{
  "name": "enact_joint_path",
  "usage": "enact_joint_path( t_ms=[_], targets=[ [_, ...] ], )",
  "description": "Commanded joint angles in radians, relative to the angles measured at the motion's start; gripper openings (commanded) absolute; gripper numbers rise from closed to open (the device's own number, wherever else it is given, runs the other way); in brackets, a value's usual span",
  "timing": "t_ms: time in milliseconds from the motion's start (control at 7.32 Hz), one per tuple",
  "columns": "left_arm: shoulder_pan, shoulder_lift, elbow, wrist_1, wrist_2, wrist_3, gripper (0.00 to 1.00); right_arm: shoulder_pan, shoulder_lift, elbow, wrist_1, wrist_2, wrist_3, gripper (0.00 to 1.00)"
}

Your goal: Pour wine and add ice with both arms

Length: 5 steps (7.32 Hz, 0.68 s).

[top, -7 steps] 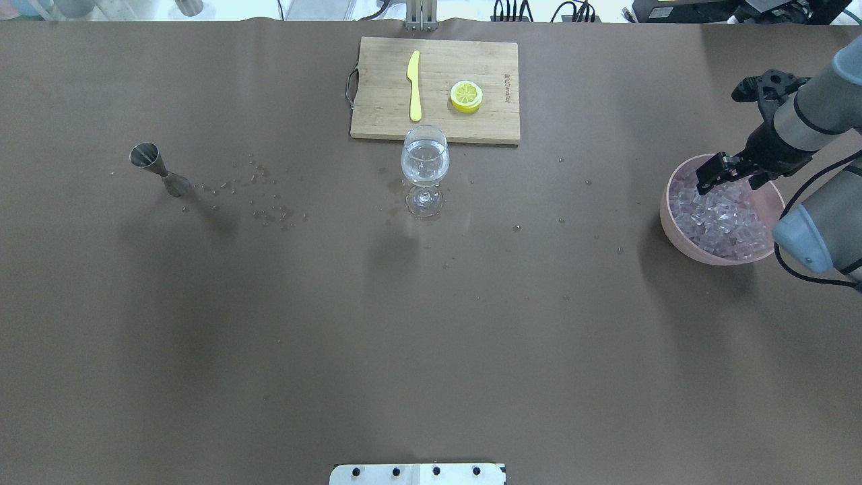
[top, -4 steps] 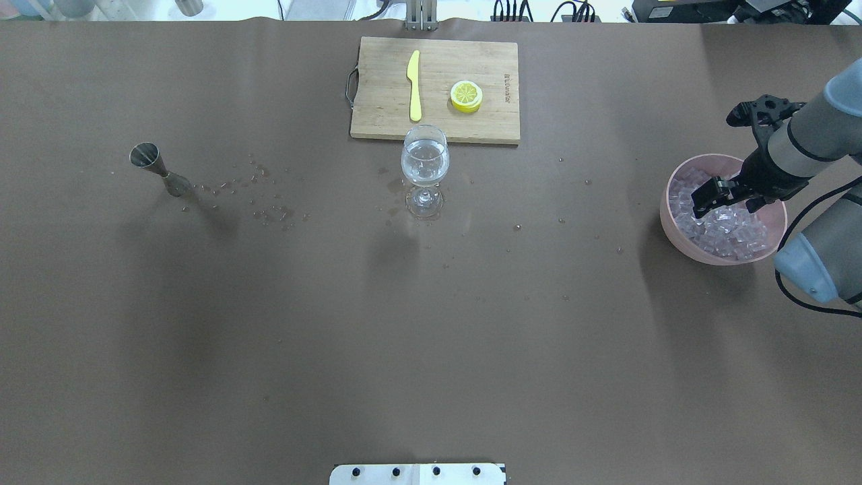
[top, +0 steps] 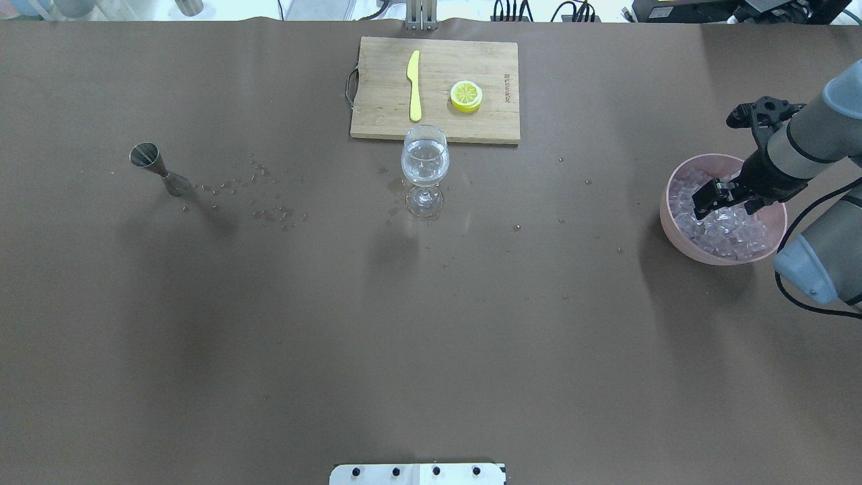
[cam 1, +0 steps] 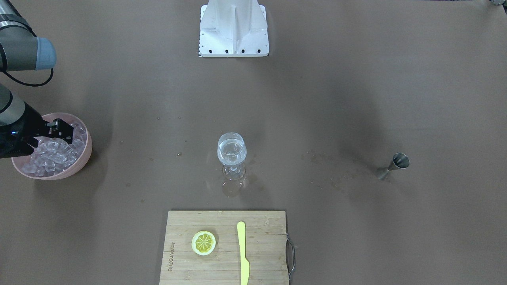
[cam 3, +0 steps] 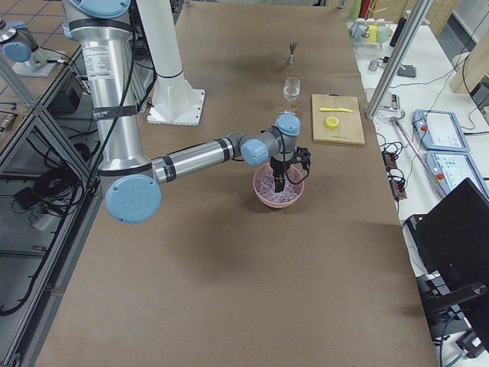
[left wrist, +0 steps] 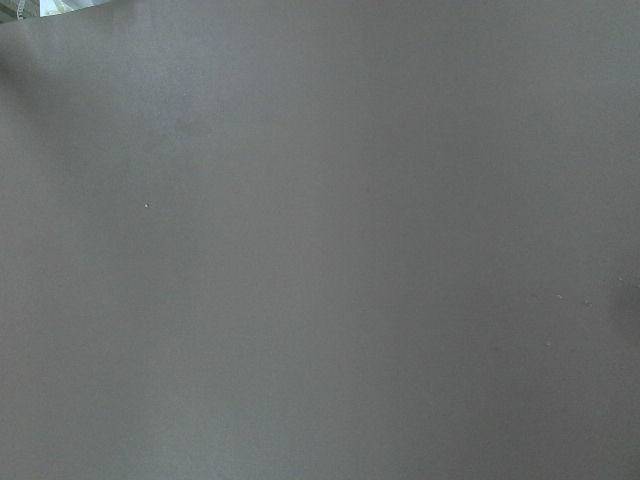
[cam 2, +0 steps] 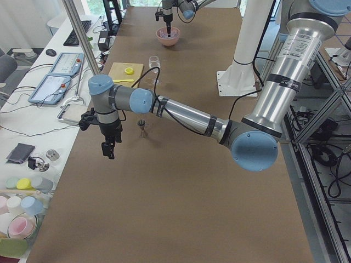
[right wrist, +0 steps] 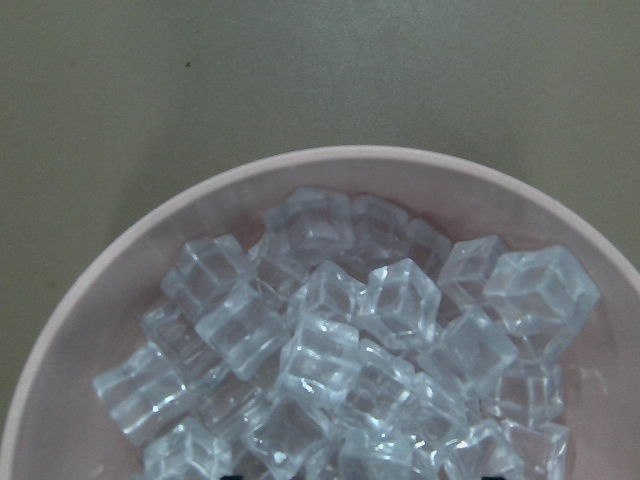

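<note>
The ice [right wrist: 350,340] is a heap of clear cubes in a pink bowl [top: 668,219] at the table's right end, seen from across the table as ice [cam 1: 51,154]. My right gripper [top: 708,202] is down inside the bowl, open, its tips at the top of the heap; only dark fingertip edges show at the bottom of the right wrist view. A little wine [top: 424,168] sits in the stemmed glass [cam 1: 231,152] at mid-table. My left gripper [cam 2: 108,149] hangs over bare table near the steel jigger [top: 158,170]; it is open.
A wooden cutting board [top: 471,121] behind the glass carries a yellow knife [top: 414,84] and a lemon half [top: 466,95]. Droplets [top: 262,202] are scattered between jigger and glass. The white robot base [cam 1: 233,27] stands at the near edge.
My right gripper moved a little away from the bowl's far rim, nearly level, then barely moved in the last half second. Glass and jigger stayed put.
</note>
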Motion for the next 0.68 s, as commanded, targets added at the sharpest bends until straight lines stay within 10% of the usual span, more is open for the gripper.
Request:
enact_joint_path(
  t_ms=[0,273,547],
  targets=[
    [0.0,0.0,0.0,0.0,0.0,0.0,0.98,0.0,-0.002,-0.003,-0.002,-0.004,-0.005,0.49],
    [0.0,0.002,-0.001,0.0,0.0,0.0,0.98,0.0,0.002,-0.002,0.0,-0.002,-0.008,0.0],
    [0.0,0.005,-0.001,-0.002,0.002,0.0,0.98,0.042,0.013,0.01,-0.009,0.03,-0.009,0.0]
  ],
)
